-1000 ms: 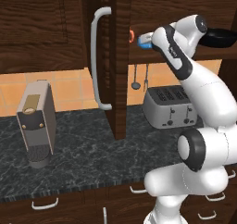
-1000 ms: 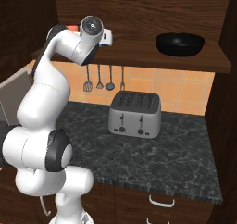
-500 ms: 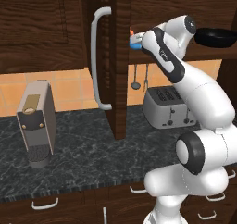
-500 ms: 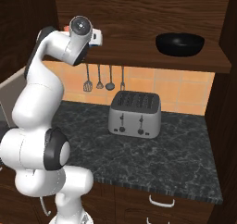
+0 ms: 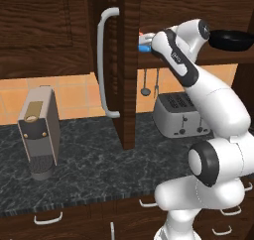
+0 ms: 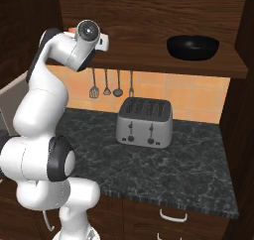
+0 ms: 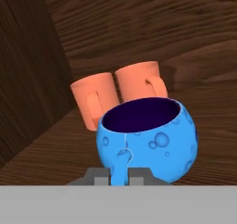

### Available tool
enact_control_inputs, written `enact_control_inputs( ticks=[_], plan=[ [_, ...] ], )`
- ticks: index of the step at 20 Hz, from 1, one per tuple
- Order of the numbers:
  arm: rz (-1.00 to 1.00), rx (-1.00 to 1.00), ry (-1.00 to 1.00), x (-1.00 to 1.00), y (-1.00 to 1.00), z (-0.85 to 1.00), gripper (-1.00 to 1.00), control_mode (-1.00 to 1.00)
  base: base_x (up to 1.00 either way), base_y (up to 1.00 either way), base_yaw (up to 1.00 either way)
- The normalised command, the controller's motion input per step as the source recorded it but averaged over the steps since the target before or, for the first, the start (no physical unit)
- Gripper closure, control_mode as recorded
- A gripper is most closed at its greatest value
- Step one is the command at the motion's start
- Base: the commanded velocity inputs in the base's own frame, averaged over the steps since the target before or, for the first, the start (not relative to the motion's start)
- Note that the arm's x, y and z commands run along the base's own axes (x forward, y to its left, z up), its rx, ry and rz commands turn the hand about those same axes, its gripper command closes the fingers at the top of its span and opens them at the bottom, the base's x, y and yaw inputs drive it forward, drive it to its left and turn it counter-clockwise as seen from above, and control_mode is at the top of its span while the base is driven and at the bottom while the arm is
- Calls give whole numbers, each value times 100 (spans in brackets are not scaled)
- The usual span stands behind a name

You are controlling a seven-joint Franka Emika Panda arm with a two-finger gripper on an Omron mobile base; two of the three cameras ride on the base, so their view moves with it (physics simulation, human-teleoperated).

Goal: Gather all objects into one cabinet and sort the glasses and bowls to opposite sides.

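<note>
Mugs sit side by side deep in the cabinet (image 5: 126, 60), two orange ones: the left mug (image 7: 94, 102) and the right mug (image 7: 140, 81) touch or almost touch, and both stand upright on the wooden shelf (image 7: 41, 158). Right in front of them is the blue cup (image 7: 148, 142), round with bubble marks and a dark inside. The gripper (image 7: 121, 176) is at the cup's thin blue handle, and the jaws are closed tight on it, one dark finger on each side. From the left, the blue cup (image 5: 145, 47) peeks out past the edge of the open cabinet door, next to the white arm, with a bit of orange just above it. The door has a long pale handle (image 5: 103, 65). The black bowl (image 6: 192, 46) rests far over on the right end of the same shelf, well apart from the mugs. Below, a silver toaster (image 6: 144, 122) stands on the dark tabletop (image 6: 188, 164), and a grey coffee machine (image 5: 39, 132) stands off to the left.
</note>
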Motion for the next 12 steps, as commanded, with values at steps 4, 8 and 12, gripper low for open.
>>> enact_control_inputs(
  ticks=[4, 8, 12],
  plan=[
    [0, 0, 0, 0, 21, 0, 100, -100, 0, 0, 0],
    [0, 0, 0, 0, 21, -4, 100, -100, 0, 0, 0],
    [0, 0, 0, 4, 8, -14, 100, -100, 0, 0, 0]
  ],
)
